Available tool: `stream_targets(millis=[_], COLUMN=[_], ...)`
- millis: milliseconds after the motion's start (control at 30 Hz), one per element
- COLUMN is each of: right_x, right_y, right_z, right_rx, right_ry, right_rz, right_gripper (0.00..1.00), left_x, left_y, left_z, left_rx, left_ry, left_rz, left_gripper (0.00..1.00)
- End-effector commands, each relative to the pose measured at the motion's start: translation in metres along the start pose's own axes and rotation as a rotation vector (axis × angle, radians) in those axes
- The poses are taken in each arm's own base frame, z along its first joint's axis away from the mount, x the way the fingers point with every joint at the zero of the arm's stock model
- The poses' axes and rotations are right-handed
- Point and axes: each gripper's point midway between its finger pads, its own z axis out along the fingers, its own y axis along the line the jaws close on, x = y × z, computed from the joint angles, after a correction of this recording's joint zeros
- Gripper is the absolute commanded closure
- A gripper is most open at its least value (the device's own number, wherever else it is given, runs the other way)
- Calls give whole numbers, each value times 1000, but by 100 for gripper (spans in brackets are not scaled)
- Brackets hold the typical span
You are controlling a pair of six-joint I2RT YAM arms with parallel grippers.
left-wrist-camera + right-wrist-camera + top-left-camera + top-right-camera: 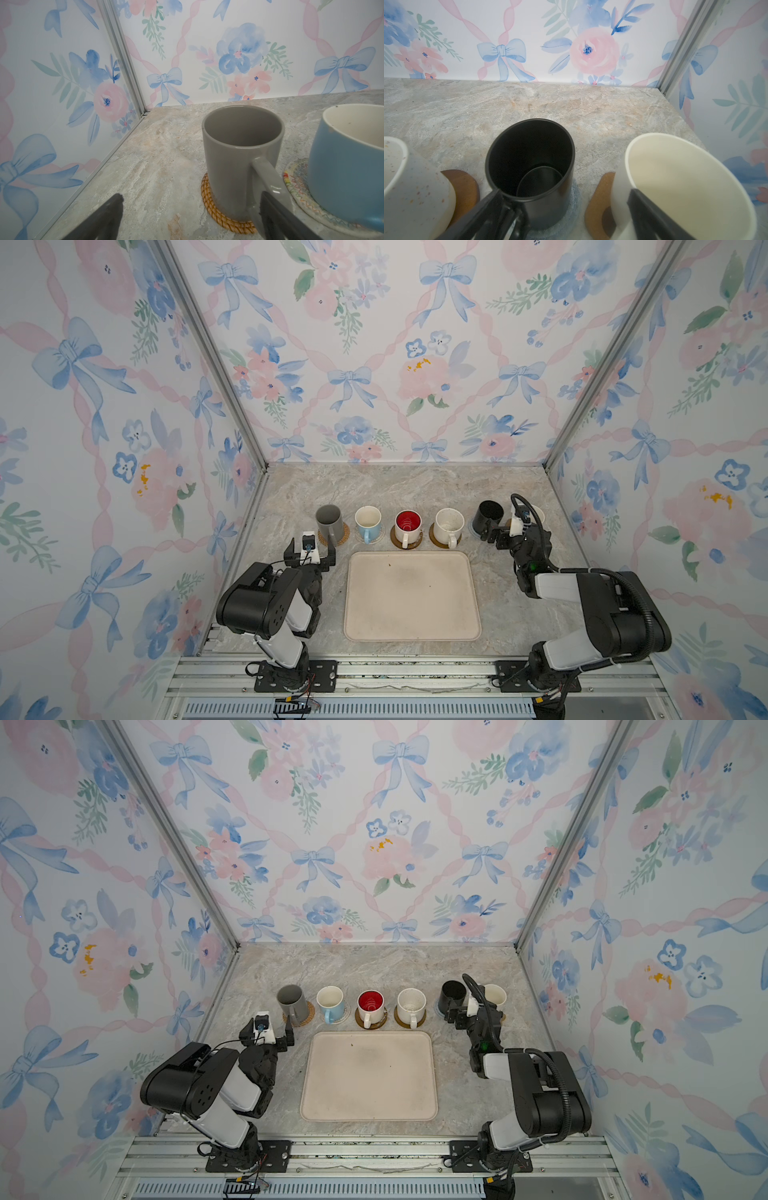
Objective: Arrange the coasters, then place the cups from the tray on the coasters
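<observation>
left gripper (311, 552) open, near grey cup (329, 521) handle; contact unclear

Blk/wht arms (253, 605), blk cables (648, 616).

the mug (239, 158) is grey, its woven coaster (208, 204) tan, the tray (411, 601) cream.

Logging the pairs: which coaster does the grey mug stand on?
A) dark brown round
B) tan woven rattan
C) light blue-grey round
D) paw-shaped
B: in the left wrist view the grey mug stands on the tan woven rattan coaster, its braided edge showing under the base.
</observation>
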Motion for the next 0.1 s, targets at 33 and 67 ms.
stream_targets(millis=[33, 67], right_x=[24, 24], right_y=[-8, -8], right_z=[1, 1], right_rx=[25, 26], right_ry=[76, 76], right_rz=[15, 16], right_gripper=[3, 3], left_x=[-15, -15], left_y=[2, -2], left_z=[-3, -5], left_rx=[4, 31], left_ry=[-68, -70], left_rz=[-8, -3], left_gripper=[2, 2])
